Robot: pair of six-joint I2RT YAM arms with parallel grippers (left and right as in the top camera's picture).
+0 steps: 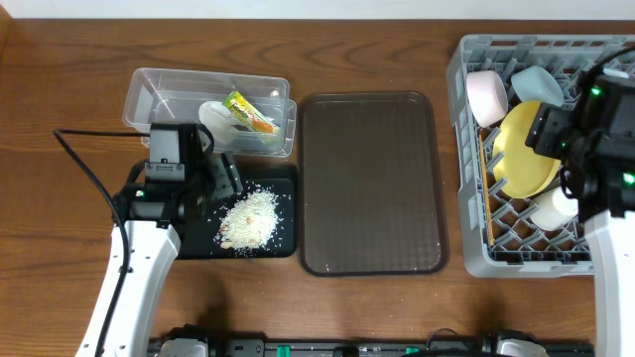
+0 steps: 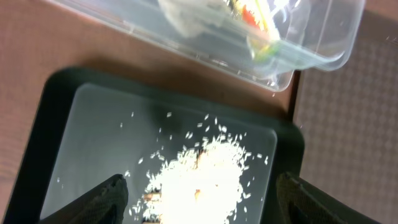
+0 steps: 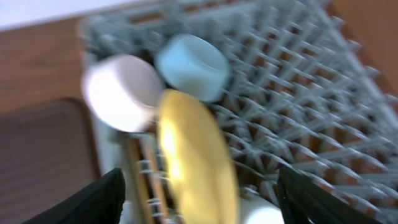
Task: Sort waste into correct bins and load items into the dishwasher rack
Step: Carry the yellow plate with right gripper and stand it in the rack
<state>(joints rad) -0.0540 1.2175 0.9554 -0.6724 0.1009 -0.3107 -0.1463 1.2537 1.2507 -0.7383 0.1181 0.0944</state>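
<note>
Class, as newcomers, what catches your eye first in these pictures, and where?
The yellow plate stands tilted in the grey rack at the right. At the left, a white heap of rice lies on the black tray, a bright wrapper in the clear tub behind.

A brown wooden surface (image 1: 60,89) is stretching across almost the whole overhead view, its grain running from side to side. Soft, even light is falling on it, leaving only faint shadows and no hard glare. A pale strip (image 1: 298,8) is showing beyond the far edge of the wood, wall or floor being impossible to tell. A dark rail (image 1: 347,347) is lining the near edge.
</note>
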